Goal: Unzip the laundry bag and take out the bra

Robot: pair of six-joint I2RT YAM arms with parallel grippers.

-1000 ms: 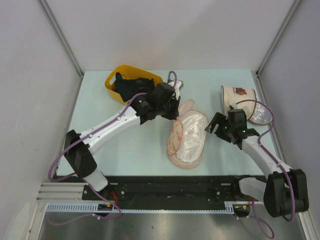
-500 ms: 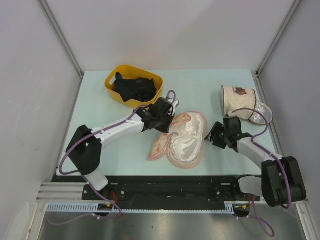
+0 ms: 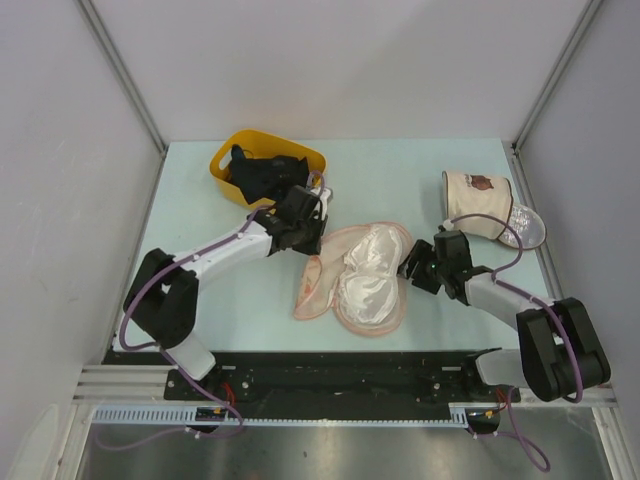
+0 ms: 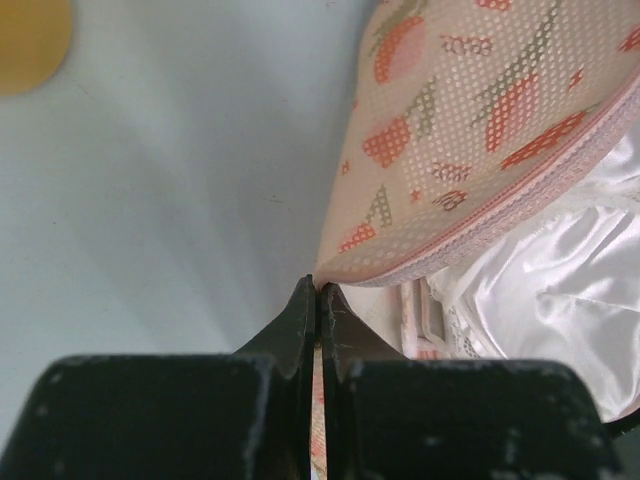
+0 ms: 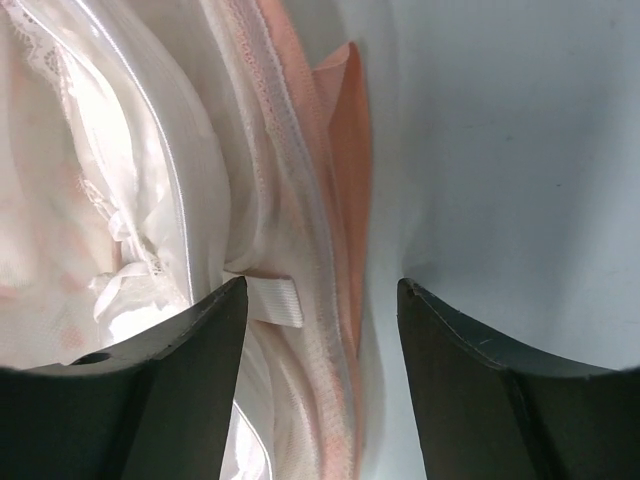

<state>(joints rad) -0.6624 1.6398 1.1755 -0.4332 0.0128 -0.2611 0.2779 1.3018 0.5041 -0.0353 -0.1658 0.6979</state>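
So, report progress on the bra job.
Done: the peach-pink printed mesh pouch lies unzipped, flap folded aside. In hand: left gripper pinches its flap edge; open right gripper straddles its rim. Left: the shiny white padded bra sits inside, not yet removed.

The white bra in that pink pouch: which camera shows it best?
The top external view: the whole bra lies visible in the opened laundry bag. The left wrist view catches only shiny white fabric at its right edge; the right wrist view shows close-up lace and folds, no overall shape.
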